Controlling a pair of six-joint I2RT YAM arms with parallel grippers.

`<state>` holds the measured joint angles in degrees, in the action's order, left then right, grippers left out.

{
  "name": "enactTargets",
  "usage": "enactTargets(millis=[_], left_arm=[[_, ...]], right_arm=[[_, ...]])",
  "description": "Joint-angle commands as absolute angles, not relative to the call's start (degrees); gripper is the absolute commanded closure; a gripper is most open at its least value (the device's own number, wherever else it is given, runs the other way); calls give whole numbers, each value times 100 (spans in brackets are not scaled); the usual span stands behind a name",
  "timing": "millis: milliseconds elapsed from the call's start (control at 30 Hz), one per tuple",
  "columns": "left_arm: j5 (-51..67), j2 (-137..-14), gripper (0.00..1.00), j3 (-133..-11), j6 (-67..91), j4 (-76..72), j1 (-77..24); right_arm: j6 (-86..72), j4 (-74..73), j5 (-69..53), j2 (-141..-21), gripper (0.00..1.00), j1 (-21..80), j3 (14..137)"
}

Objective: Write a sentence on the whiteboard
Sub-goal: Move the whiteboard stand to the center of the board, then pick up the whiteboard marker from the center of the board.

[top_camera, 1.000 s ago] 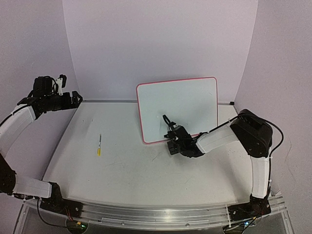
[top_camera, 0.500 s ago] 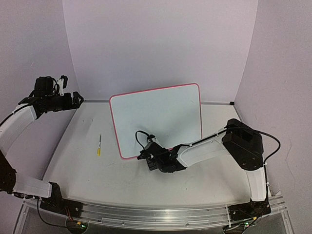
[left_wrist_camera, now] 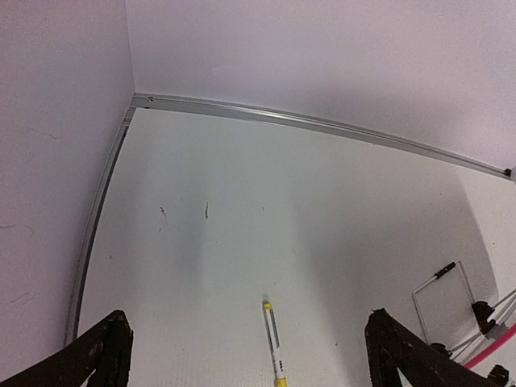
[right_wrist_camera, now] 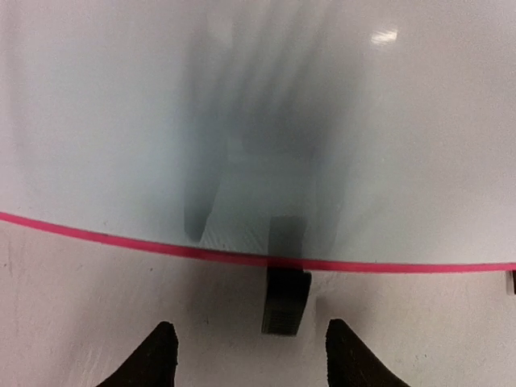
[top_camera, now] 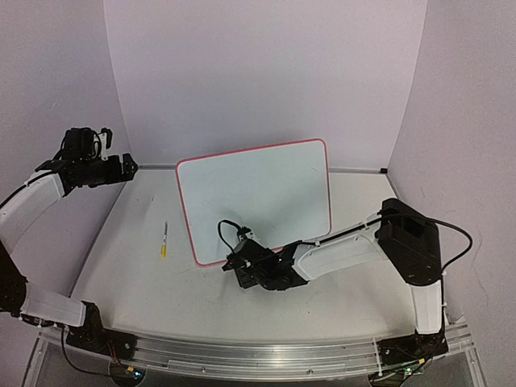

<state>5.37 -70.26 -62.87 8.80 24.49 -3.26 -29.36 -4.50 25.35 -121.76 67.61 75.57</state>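
Observation:
The whiteboard (top_camera: 258, 193), white with a red-pink rim, stands upright in the middle of the table, facing the arms. The sentence is not in view; the board's face (right_wrist_camera: 258, 113) looks blank. My right gripper (top_camera: 234, 263) sits low at the board's bottom edge, open. Its fingers stand on either side of a black foot (right_wrist_camera: 285, 301) without touching it, and the right gripper (right_wrist_camera: 250, 332) holds nothing. My left gripper (top_camera: 126, 165) hovers at the far left corner, open wide and empty. A yellow-capped marker (top_camera: 164, 240) lies on the table, also seen below the left gripper (left_wrist_camera: 246, 326) as the marker (left_wrist_camera: 274, 343).
An aluminium rail (left_wrist_camera: 322, 125) runs along the back wall and down the left side. The purple walls close in on three sides. The board's pink rim (left_wrist_camera: 501, 340) shows at the lower right of the left wrist view.
The right gripper slid the whiteboard to the left by its foot, then opened and let go of the foot. The left arm barely shifted.

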Motion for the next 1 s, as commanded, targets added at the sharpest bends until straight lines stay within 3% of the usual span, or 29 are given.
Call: enactTargets(millis=[0,200,367,700,967], left_arm=[[60,-7221,1,-6598,1097,2674,-350],[219,-7436,3,-6590,1461,3147,-361],[610,-7581,7,-5857,1812,3225,-666],[1362,-7997,36,-4592,2797,2408,-1479],[1508,-8514,51,-4544,2811,2283,-1481]], right_arm=[[-2850,-332,2222,-11153,31,6846,7142],[-2865,-115,1906,-9936,13,6847,6046],[-2835,-147,2126,-8792,6,6758,5265],[-2929,-164,1263,-7339,4,5503,4254],[-3090,-147,1044,-7104,4,5410,4124]])
